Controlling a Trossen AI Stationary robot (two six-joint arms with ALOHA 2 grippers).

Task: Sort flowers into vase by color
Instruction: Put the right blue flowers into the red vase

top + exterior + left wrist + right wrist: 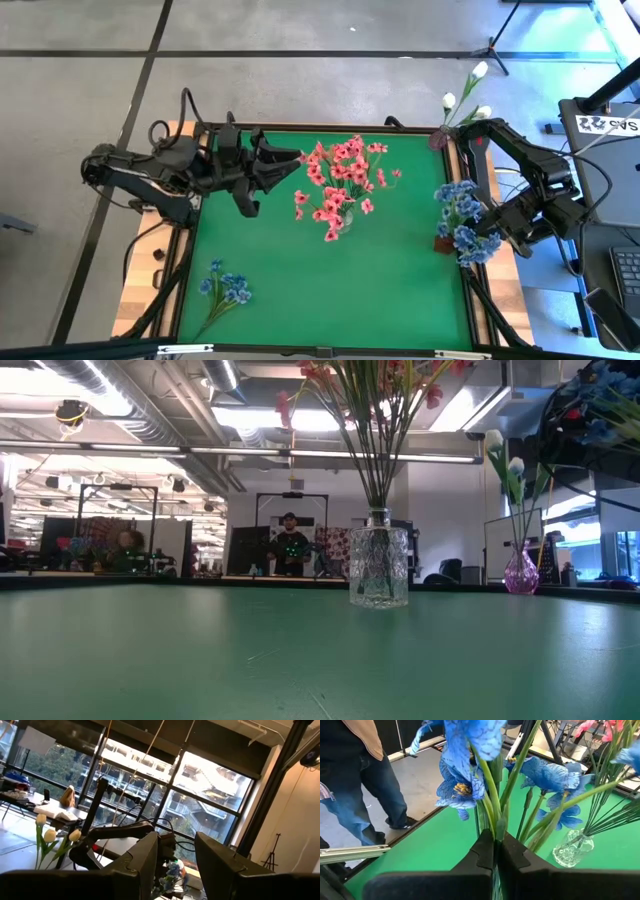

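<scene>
Pink flowers [340,185] stand with their stems in a clear glass vase [378,565] at the table's middle. White buds [468,95] stand in a small pink vase [520,572] at the far right corner. One blue sprig [225,290] lies flat on the green mat at the near left. My right gripper [496,847] is shut on a bunch of blue flowers [460,215] above the table's right edge. My left gripper [290,163] hovers open left of the pink flowers, nothing between its fingers [145,860]. My right gripper pinches the green stems [492,822] of the blue flowers between its two fingers, below the blooms. The stems run on past the fingertips and the blooms [465,785] spread out beyond them. The bunch is lifted clear of the table.
A small dark reddish thing [443,243] sits on the mat under the blue bunch. The near middle of the green mat [340,300] is bare. A person's legs [365,795] stand beside the table in the right wrist view. Monitors and cables lie off the right edge.
</scene>
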